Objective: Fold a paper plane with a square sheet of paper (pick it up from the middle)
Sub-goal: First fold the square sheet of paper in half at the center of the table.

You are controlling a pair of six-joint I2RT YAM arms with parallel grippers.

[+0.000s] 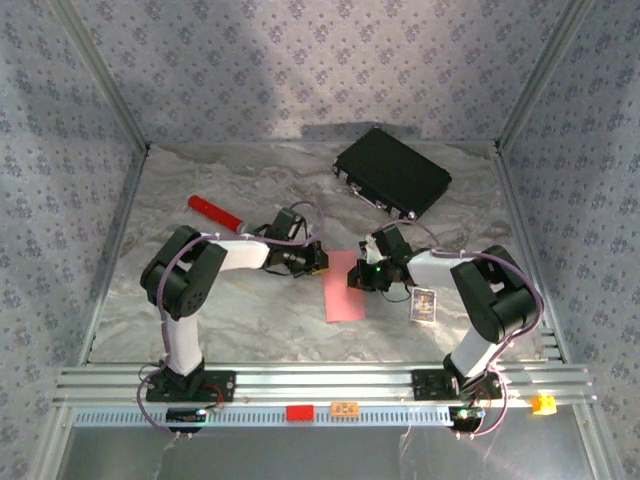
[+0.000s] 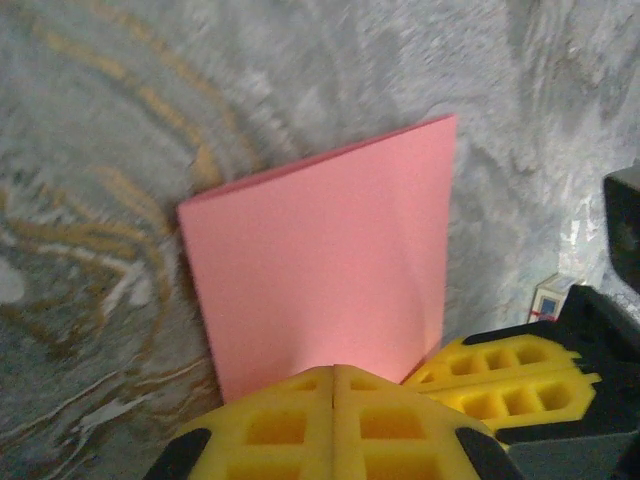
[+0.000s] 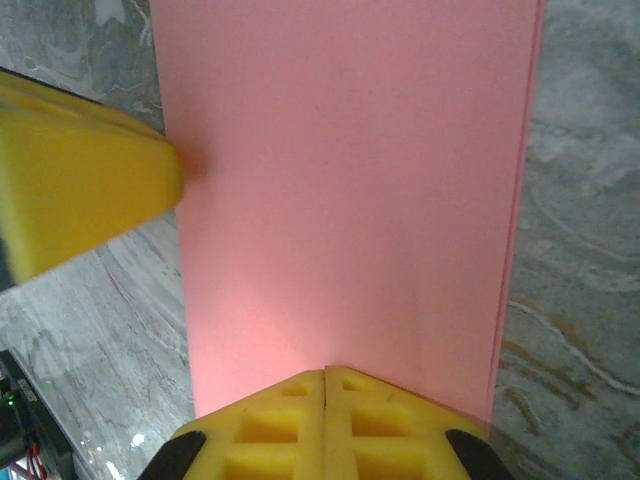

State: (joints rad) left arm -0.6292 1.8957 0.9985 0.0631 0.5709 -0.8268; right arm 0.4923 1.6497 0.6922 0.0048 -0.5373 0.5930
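Two grippers: left gripper and right gripper both have jaws closed flat together; whether either pinches a layer cannot be told.
Paper: the square sheet of paper lies mid-table as a narrow rectangle with one long edge doubled, probably folded in half. The right tips are over its middle, the left tips at a long edge.
Risk, slip: thin sheet on smooth table; a sideways push likely shifts the layers and skews the crease.
Risk, contact: fingers close together; they could collide.
Near: printed card just beside the right arm, could be swept.
Farther: red cylinder, well apart.
Farthest: black case, no obstruction.
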